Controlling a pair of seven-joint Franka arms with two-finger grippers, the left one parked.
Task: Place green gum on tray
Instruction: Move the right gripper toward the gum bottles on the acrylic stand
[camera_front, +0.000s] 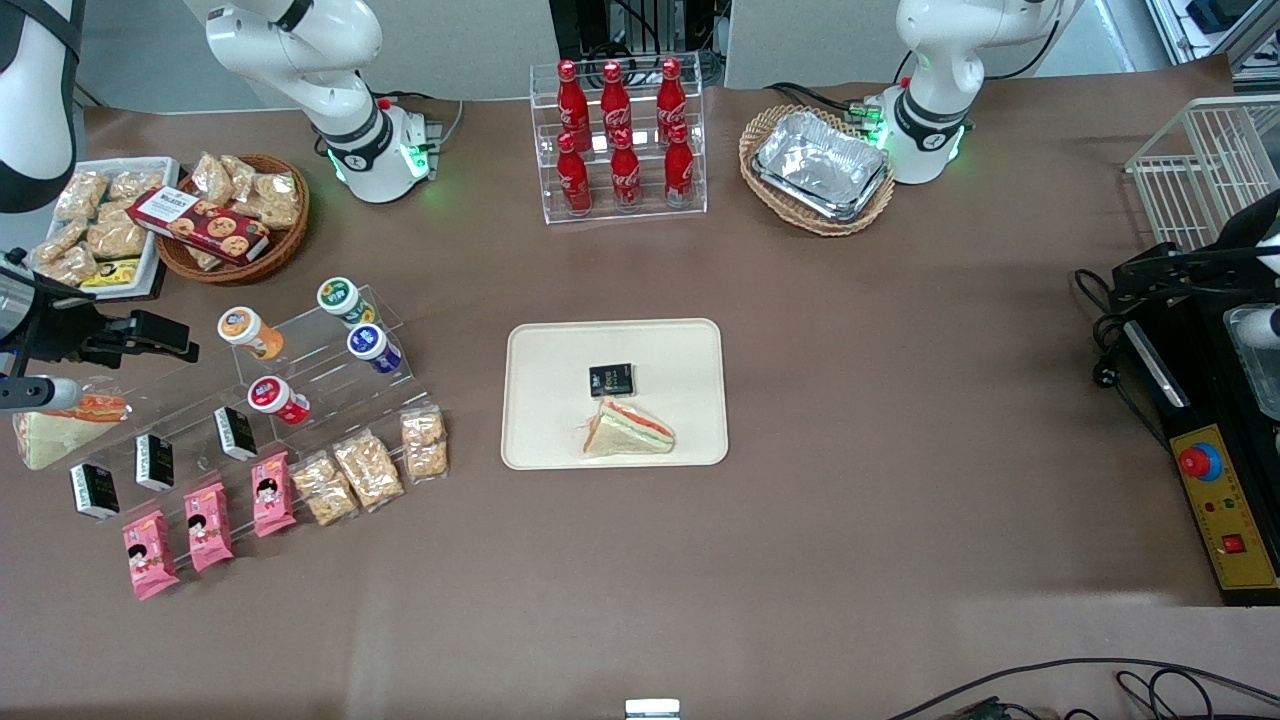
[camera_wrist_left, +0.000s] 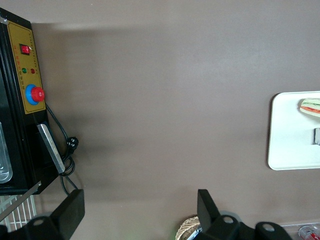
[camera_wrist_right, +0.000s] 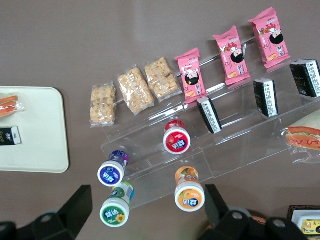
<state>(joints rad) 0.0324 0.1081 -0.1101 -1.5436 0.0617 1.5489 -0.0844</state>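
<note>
The green gum (camera_front: 340, 297) lies on the top step of a clear acrylic stand (camera_front: 300, 380), beside an orange-lidded canister (camera_front: 243, 328) and a blue-lidded one (camera_front: 372, 345). In the right wrist view the green gum (camera_wrist_right: 115, 210) shows its white lid with a green centre. The beige tray (camera_front: 560, 400) lies mid-table and holds a sandwich (camera_front: 628, 430) and a small black packet (camera_front: 611, 380). My right gripper (camera_front: 110, 335) hovers high over the working arm's end of the table, beside the stand. It is open and empty (camera_wrist_right: 145, 212), with the green and orange (camera_wrist_right: 190, 195) canisters showing between its fingers.
A red-lidded canister (camera_front: 272, 396), black packets, pink snack packs (camera_front: 208, 525) and rice-crisp bags (camera_front: 368, 468) fill the stand's lower steps. A wrapped sandwich (camera_front: 60, 425) lies on the stand's top step. A cola bottle rack (camera_front: 618, 140), a foil-tray basket (camera_front: 818, 170) and snack baskets (camera_front: 235, 215) stand farther from the camera.
</note>
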